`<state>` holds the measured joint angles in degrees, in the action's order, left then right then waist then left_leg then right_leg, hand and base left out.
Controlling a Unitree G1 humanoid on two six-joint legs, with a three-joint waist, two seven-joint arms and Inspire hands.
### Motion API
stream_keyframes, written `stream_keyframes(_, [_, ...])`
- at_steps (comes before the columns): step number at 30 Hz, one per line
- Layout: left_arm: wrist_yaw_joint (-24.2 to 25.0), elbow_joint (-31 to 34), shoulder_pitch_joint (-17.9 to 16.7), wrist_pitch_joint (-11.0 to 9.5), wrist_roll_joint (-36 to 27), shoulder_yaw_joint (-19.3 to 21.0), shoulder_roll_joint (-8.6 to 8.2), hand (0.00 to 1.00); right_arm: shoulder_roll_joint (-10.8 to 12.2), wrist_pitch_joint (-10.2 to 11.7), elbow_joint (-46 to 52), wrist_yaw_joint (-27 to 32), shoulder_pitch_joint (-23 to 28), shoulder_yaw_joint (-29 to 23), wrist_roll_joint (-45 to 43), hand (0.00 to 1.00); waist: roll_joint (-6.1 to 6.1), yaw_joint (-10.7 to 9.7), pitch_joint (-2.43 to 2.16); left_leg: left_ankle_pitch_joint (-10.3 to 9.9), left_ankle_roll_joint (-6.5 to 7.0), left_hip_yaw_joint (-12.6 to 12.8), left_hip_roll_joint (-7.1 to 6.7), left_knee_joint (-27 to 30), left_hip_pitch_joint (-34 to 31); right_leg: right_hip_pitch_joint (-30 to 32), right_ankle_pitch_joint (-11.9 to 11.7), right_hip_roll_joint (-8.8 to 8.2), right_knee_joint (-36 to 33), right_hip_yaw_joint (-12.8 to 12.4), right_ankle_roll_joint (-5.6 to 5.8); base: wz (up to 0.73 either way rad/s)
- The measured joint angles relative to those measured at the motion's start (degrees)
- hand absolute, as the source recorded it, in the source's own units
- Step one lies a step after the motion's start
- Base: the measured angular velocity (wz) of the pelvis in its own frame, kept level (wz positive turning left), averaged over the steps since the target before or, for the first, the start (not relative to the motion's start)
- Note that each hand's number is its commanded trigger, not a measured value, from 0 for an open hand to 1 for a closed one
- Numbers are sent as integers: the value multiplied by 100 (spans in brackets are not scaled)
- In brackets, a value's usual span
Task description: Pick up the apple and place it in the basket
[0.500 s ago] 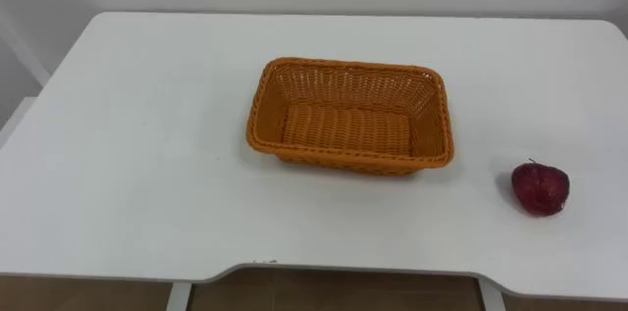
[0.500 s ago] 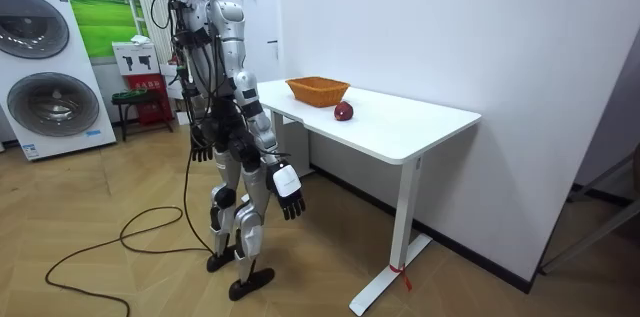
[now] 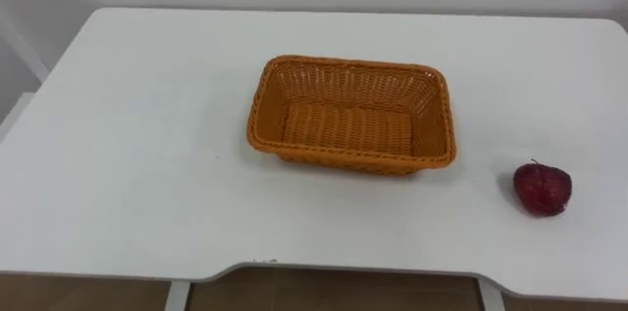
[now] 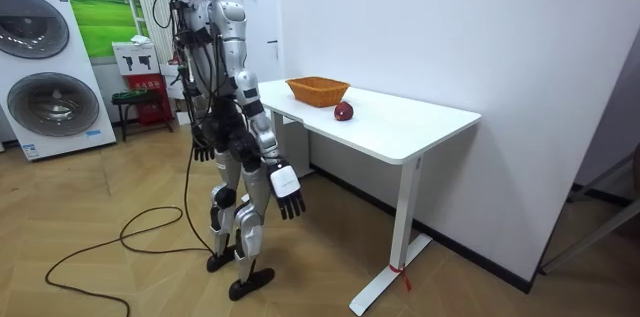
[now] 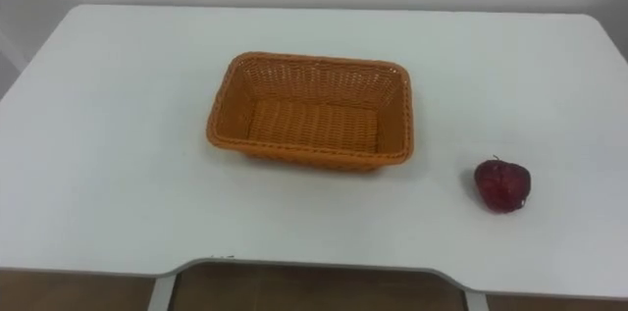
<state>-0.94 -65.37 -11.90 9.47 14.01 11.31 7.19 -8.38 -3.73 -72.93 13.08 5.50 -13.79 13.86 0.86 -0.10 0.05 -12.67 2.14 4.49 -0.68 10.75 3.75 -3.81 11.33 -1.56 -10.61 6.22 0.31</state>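
Apple sits right of basket, well apart. R hand & L hand hang slack, empty. Reach w/ R from above, wrap evenly so it won't roll.

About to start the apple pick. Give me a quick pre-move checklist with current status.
1. The apple sits free on the table, right of the wicker basket, not touching: ok.
2. That basket is upright and empty: ok.
3. The right robot hand hangs empty, fingers relaxed, below table height: ok.
4. The left robot hand hangs empty at its side: ok.
5. Reach to the apple from this stance: cannot tell.
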Motion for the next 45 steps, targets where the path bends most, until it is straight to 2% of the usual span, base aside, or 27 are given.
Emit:
stream_keyframes(1, [-1, 3, -6, -15, 8, 74, 0, 0, 4, 15, 9, 22, -4, -196, 170, 0, 0, -28, 0, 0, 0, -3, 0, 2, -2, 1, 0, 0, -1, -2, 0, 5])
stream_keyframes(6, [-131, 33, -69, -162, -264, 507, 51, 0, -16, 95, 727, 696, 12, -1638, 2399, 0, 4, -331, 1, -3, 2, 26, -8, 18, 0, 25, 1, 1, -5, -20, 0, -1])
stream_keyframes(9, [-143, 57, -85, -353, -326, 658, 101, 0, -27, 303, 1350, 1246, 21, -2160, 3115, 0, -5, -505, 0, -5, 5, 37, -11, 13, -44, 87, 2, -1, -13, -18, 4, -2])
stream_keyframes(10, [-143, 65, -86, -375, -328, 664, 119, 0, -40, 358, 1427, 1348, 24, -2227, 3198, 0, -24, -525, 5, -5, 5, 39, -11, 13, -48, 88, 1, 0, -16, -19, 4, -3])
stream_keyframes(12, [-143, 99, -83, -441, -324, 680, 162, 0, -57, 491, 1716, 1747, -2, -2443, 3280, 0, -23, -537, -14, -5, 7, 50, -13, 13, -71, 105, 2, 4, -77, -61, 6, -7])
stream_keyframes(14, [-155, 123, -93, -560, -318, 754, 166, 0, -50, 600, 2400, 2301, -44, -2645, 3253, 0, -41, -549, -16, -1, 10, 112, -20, 21, -122, 256, 34, -1, -233, -137, 10, -18])
stream_keyframes(15, [-200, 123, -104, -598, -319, 788, 174, 0, -51, 739, 2727, 2522, -51, -2659, 3245, 0, -44, -549, -17, -1, 10, 142, -17, 37, -130, 279, 38, -1, -256, -153, 9, -15])
stream_keyframes(17, [-249, 127, -106, -632, -319, 788, 188, 0, -53, 826, 3212, 2880, -62, -2660, 3052, 0, -34, -549, -16, -1, 10, 142, -18, 54, -141, 277, 38, 1, -241, -160, 8, -3])
stream_keyframes(22, [-313, 112, -114, -665, -312, 637, 189, 0, -55, 1086, 4549, 3833, -45, -2447, 1892, 0, -36, -430, -12, -1, 10, 140, -17, 56, -158, 289, 38, 5, -212, -162, 9, 0])
stream_keyframes(24, [-355, 116, -146, -703, -306, 537, 190, 0, -57, 1124, 5100, 4221, -41, -2235, 852, 0, -28, -372, -16, -1, 10, 142, -18, 55, -171, 373, 38, 3, -237, -163, 9, 0])
stream_keyframes(25, [-360, 115, -150, -704, -305, 507, 191, 0, -59, 1136, 5269, 4314, -40, -2151, 596, 0, -27, -352, -14, 1, 9, 142, -18, 56, -192, 398, 38, 3, -247, -162, 9, 0])
stream_keyframes(27, [-379, 114, -148, -705, -300, 269, 225, 0, -83, 1195, 5721, 4510, -29, -1755, -302, 0, 14, -266, 1, 4, 6, 146, -11, 64, -219, 438, 36, 11, -278, -168, 6, -2])
stream_keyframes(29, [-384, 109, -144, -716, -309, 105, 228, 0, -83, 1200, 5997, 4512, -29, -1432, -875, 0, 19, -222, -11, 5, 4, 163, -5, 62, -219, 453, 36, 16, -301, -178, 5, -4])
stream_keyframes(33, [-377, 100, -152, -764, -332, -179, 230, 0, -86, 1265, 6413, 4434, 21, -816, -2089, 0, 49, -86, -6, 5, 4, 159, -6, 59, -220, 460, 35, 9, -295, -164, 4, 0])
stream_keyframes(36, [-339, 98, -164, -784, -326, -280, 230, 0, -87, 1379, 6647, 4190, 21, -452, -2543, 0, 26, -50, -6, 5, 4, 154, -2, 45, -232, 471, 33, 9, -288, -158, 3, 0])
stream_keyframes(41, [-201, 100, -165, -911, -325, -316, 232, 0, -99, 1491, 6716, 3902, 20, -261, -2809, 0, -60, 49, -29, 5, 3, 130, -1, 27, -223, 435, 31, 10, -291, -141, 1, 0])
stream_keyframes(45, [-175, 87, -126, -988, -324, -316, 231, 0, -116, 1501, 6715, 3513, 62, 205, -2797, 0, -71, 58, -33, 6, 2, 144, 0, 51, -195, 389, 30, 9, -258, -121, -1, 1])
